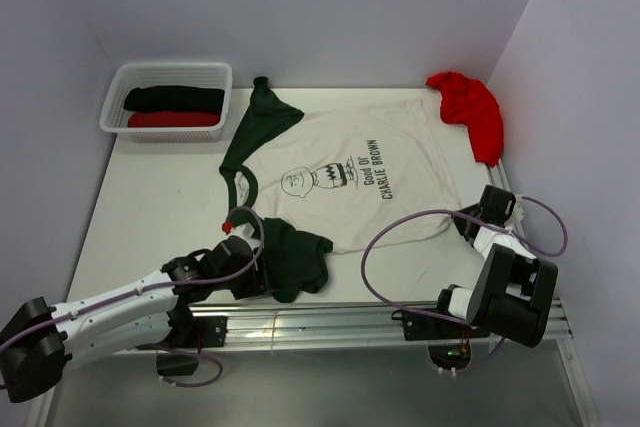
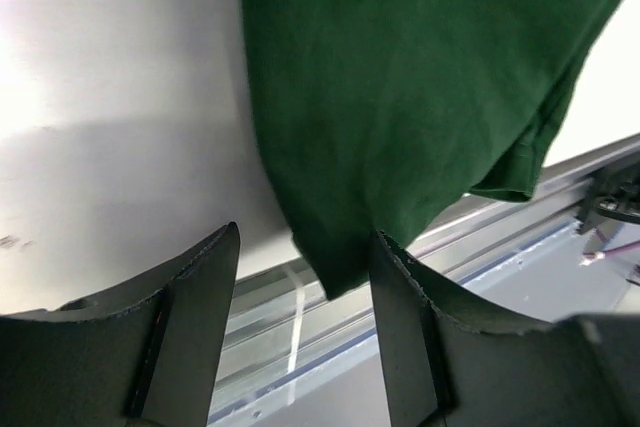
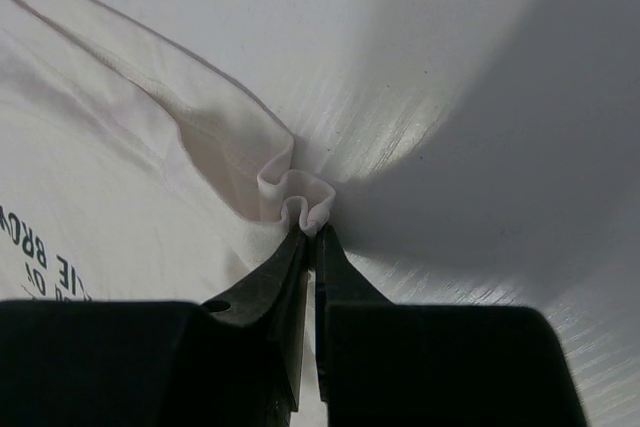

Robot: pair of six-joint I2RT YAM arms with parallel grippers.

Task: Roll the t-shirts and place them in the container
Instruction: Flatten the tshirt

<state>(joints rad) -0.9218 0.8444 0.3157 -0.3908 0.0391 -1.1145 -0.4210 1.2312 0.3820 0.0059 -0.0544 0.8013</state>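
Right wrist: white t-shirt (image 3: 150,147) hem bunched between clamped right jaws

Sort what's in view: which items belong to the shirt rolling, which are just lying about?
Job: white Charlie Brown tee, hem pinched by right gripper; left gripper, open at its green sleeve; loose red tee; rolled black tee and rolled red tee.
Lying about: white basket holding those rolls.

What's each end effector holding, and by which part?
The right end effector pinches the white t-shirt by a bunched fold at its hem corner. The left end effector is open, holding nothing; the green sleeve sits between its fingers.
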